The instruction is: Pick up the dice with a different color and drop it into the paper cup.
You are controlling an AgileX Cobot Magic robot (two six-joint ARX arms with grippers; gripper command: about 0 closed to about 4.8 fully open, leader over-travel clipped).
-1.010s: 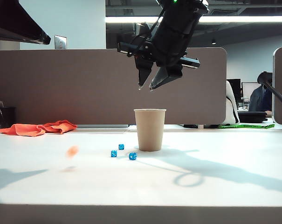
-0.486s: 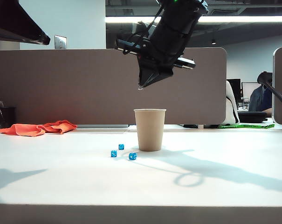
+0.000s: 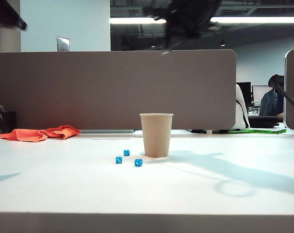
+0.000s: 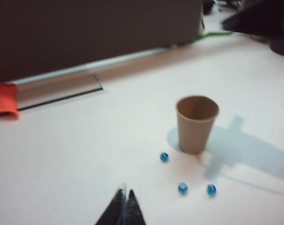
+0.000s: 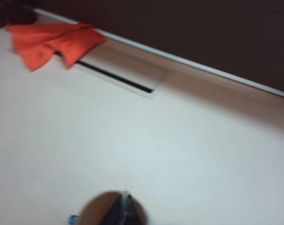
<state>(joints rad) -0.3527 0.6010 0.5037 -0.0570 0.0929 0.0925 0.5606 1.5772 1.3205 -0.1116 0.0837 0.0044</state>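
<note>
Exterior view showed no small orange die; its location could not be told. Tan paper cup (image 3: 156, 135) stood on the white counter (image 3: 64, 189). Right gripper (image 5: 124, 206), closed and empty, hung above the cup; left gripper (image 4: 124, 206) closed too. Risk: die outside the cup, task unfinished.

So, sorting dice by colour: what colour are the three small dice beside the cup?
Blue dice, clearest in the exterior view.
</note>
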